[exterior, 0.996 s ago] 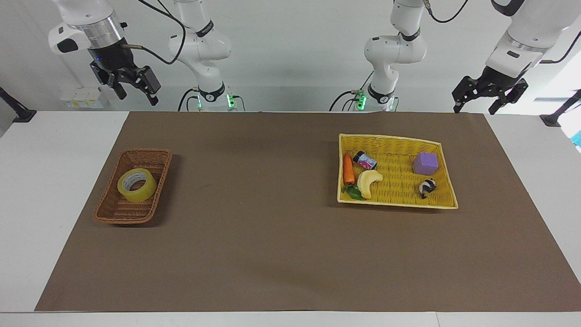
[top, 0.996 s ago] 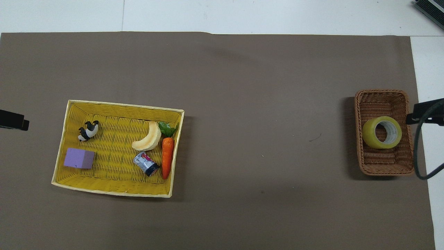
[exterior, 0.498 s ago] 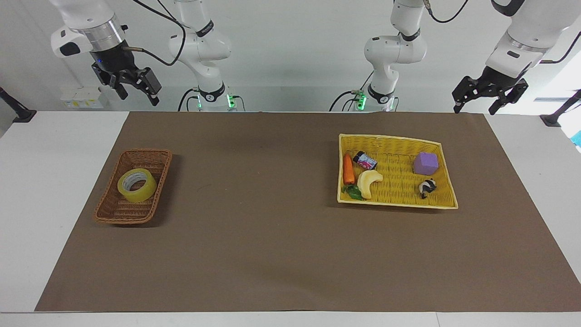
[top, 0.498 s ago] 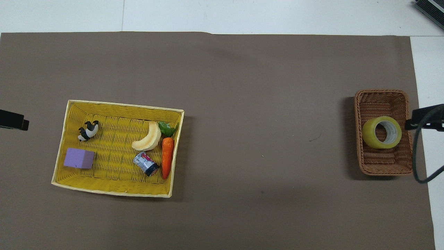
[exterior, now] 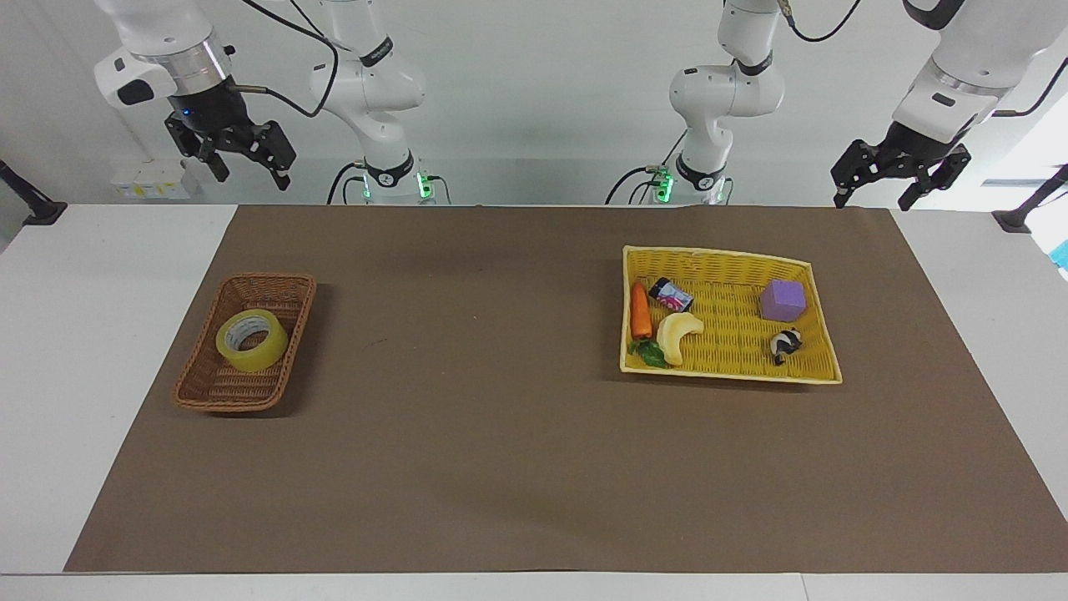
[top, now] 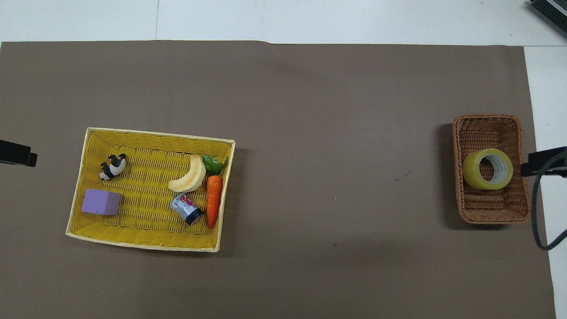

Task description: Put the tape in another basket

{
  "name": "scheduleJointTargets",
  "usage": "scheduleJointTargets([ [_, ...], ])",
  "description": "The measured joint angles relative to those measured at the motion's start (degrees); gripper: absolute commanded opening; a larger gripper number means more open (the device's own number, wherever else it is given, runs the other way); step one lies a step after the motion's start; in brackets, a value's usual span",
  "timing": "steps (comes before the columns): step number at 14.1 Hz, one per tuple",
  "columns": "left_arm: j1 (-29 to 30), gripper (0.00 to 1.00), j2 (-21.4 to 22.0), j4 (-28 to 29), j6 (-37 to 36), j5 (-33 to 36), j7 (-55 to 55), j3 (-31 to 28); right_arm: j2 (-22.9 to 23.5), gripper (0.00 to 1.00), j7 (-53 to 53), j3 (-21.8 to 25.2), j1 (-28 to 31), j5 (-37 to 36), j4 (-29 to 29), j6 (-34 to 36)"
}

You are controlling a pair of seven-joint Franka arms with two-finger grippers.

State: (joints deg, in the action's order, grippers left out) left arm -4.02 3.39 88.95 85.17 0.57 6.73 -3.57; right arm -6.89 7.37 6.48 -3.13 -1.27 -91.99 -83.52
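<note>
Brown paper [exterior: 501, 434] covers most of the white table [exterior: 83, 334], its edges leaving bare white strips at both ends; a pale wall rises past the robots' bases, where green lights glow.

Starting at the right arm's end of the table: the right gripper [exterior: 246, 167] hangs high in the air above the table edge, jaws spread wide and holding nothing; below it and about as far from the robots sits the basket [exterior: 209, 392], dark-brown wicker, with the tape [exterior: 251, 340] resting tilted inside it, roughly mid-length; faint print marks the white core, too small to read.

Bare paper fills the middle.

Toward the left arm's end lies a yellow woven tray [exterior: 726, 371]; in it, a carrot [exterior: 640, 310] beside a banana [exterior: 678, 335], a small can [exterior: 671, 295] with a pink-and-white label I cannot read, a purple block [exterior: 783, 300], and a black-and-white figure [exterior: 785, 343].

The left gripper [exterior: 872, 196] waits aloft about midway along the table's end, jaws wide apart and empty.
</note>
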Motion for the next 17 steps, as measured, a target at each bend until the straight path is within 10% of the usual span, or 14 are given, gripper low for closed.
scheduleJointTargets([
  [17,0.00,1.00,0.00,0.00,0.00,0.00,0.00,0.00,-0.03,1.00,-4.38,-0.01,0.01,-0.13,-0.29,-0.11],
])
